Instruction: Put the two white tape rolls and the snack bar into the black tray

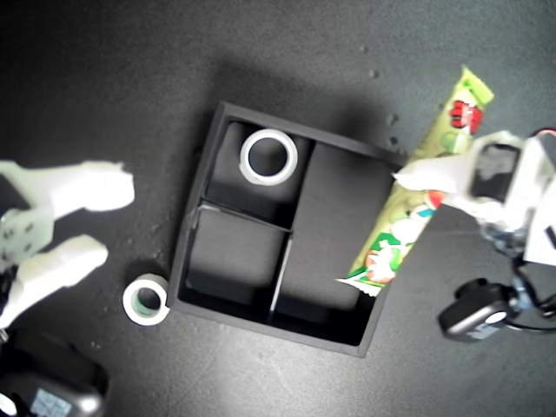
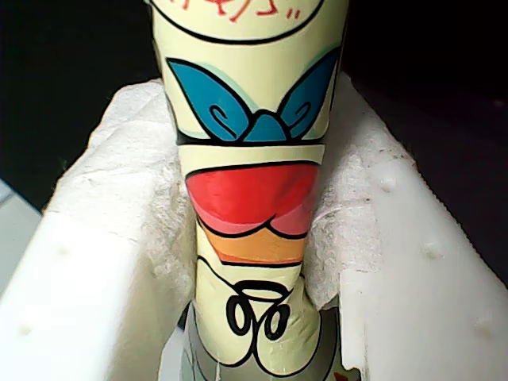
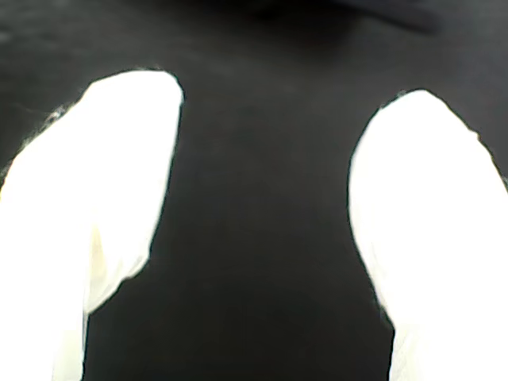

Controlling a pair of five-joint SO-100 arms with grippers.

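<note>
Quick count: two white tape rolls, the larger one (image 1: 268,156) and the smaller one with the greenish core (image 1: 146,300). One snack bar (image 1: 417,204), one black tray (image 1: 201,165) with three compartments, plus two grippers, my first gripper (image 1: 415,176) and my second gripper (image 1: 109,221).

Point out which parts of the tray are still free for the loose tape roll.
In the tray, the small compartment nearest the loose roll is bare. The other small one holds the larger roll. The long compartment is mostly bare, but crowded at one end, where the snack bar, held in my first gripper, dips in.
</note>
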